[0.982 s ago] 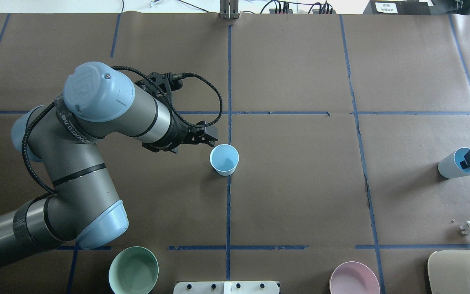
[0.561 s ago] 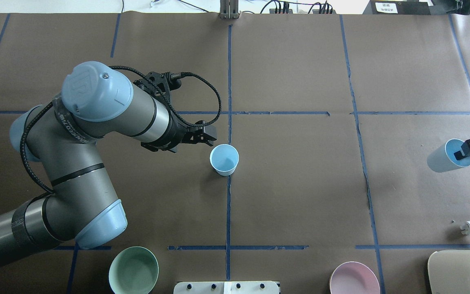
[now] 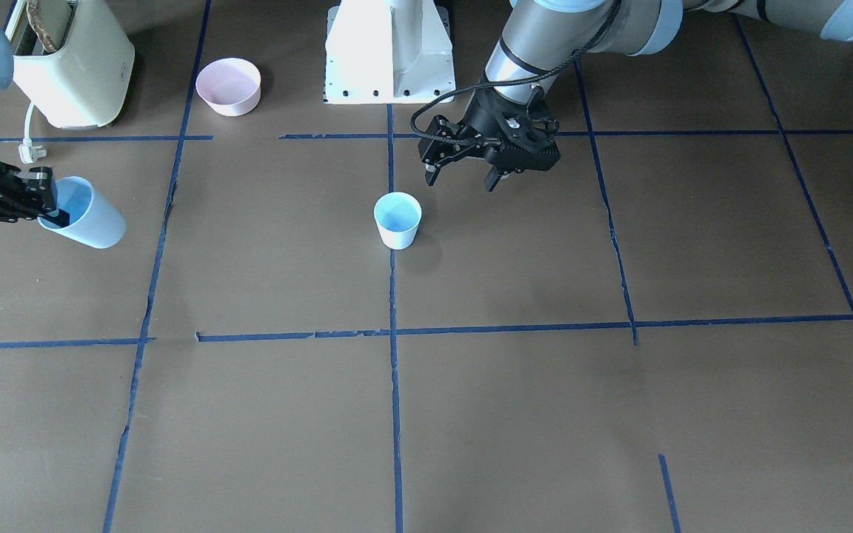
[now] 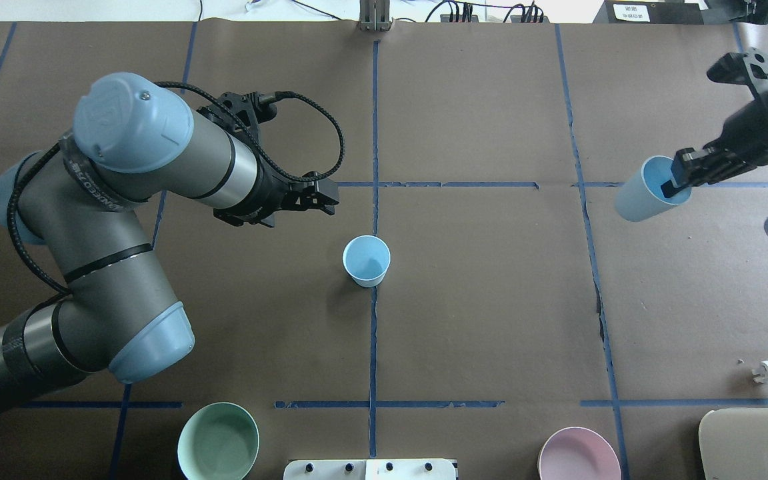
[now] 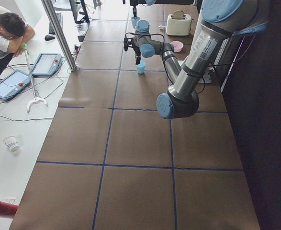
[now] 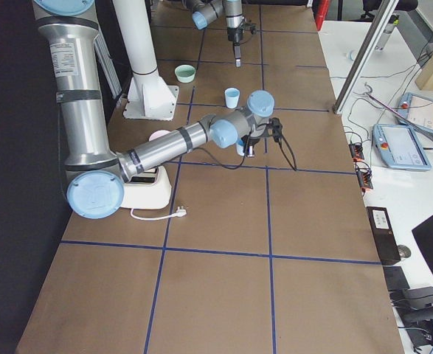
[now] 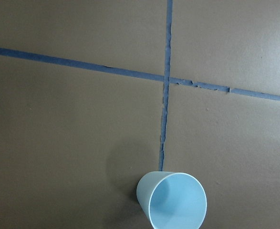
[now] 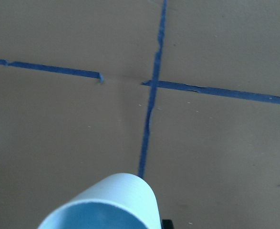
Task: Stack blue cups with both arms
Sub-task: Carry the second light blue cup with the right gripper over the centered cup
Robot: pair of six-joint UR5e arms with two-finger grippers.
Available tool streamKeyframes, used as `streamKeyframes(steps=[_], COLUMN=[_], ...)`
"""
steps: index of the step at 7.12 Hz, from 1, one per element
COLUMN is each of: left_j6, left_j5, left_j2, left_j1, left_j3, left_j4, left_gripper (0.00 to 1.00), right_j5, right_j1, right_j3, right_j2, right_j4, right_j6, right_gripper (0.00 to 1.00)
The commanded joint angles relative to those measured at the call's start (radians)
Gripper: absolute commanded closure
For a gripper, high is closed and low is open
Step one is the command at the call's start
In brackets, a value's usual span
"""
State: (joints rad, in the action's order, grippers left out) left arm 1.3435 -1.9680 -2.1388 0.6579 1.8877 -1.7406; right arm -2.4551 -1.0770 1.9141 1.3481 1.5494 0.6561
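Note:
One blue cup [image 4: 366, 261] stands upright and alone on the centre tape line; it also shows in the front view [image 3: 397, 219] and the left wrist view [image 7: 173, 200]. My left gripper [image 4: 326, 199] is open and empty, a little beyond and to the left of that cup, apart from it; its jaws stand wide apart in the front view [image 3: 460, 176]. My right gripper [image 4: 679, 179] is shut on the rim of the second blue cup [image 4: 644, 192], one finger inside it, and holds it tilted above the table at the right [image 3: 86, 215]. The right wrist view shows that cup's rim [image 8: 106, 205].
A mint-green bowl [image 4: 217, 441] and a pink bowl [image 4: 579, 455] sit at the near edge beside the white pedestal [image 3: 389, 52]. A cream toaster [image 3: 71, 59] with a white plug [image 4: 767, 372] stands at the near right. Blue tape lines divide the brown table.
My right gripper has lifted its cup and carried it farther from the robot and toward the centre. My left arm has moved only slightly, away from the centre cup.

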Motion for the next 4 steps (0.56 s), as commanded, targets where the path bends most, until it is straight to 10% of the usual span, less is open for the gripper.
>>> streamKeyframes(steps=[1, 4], left_j6=[-0.193, -0.421], left_j5=[-0.09, -0.201], left_j2=[0.081, 0.198], left_j1=[0.119, 0.256], left_j3=[-0.001, -0.018], left_j4=[0.003, -0.002], left_gripper=[0.0, 0.0], right_j5=[0.151, 0.452], right_j1=[0.214, 0.509], right_j3=[0.034, 0.017], right_j2=[-0.23, -0.4], right_j4=[0.077, 0.075], right_j6=[0.391, 0.721], right_gripper=[1.0, 1.0])
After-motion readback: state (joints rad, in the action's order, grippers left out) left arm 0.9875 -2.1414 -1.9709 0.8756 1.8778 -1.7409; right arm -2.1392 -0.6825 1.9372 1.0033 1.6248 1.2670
